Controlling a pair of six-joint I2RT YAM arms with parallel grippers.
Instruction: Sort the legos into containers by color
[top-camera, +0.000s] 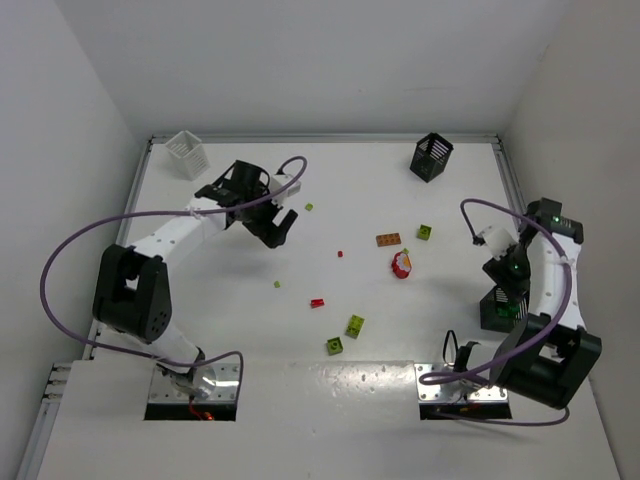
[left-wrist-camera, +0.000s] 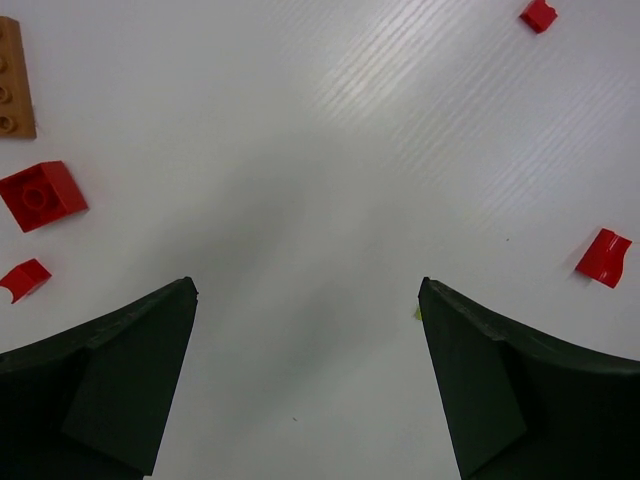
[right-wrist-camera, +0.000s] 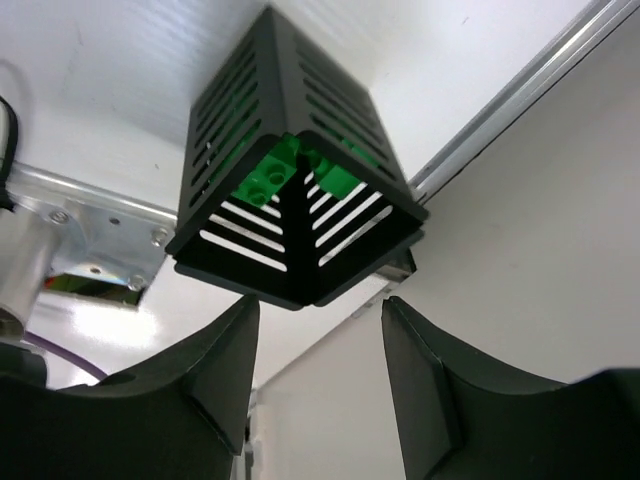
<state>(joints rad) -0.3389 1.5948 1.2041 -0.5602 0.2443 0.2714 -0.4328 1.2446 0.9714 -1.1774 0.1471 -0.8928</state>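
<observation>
The left end effector (left-wrist-camera: 306, 287), spread and empty over the counter (left-wrist-camera: 320, 150), should centre on the nearby red curved brick (left-wrist-camera: 603, 257) and straddle it squarely before closing, while the right end effector (right-wrist-camera: 320, 305), likewise spread and empty, hovers by the black basket (right-wrist-camera: 230, 110) of green bricks (right-wrist-camera: 264, 181).

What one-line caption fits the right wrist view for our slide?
Right arm's open jaws face a black slatted plastic basket holding bright green Lego bricks.
</observation>
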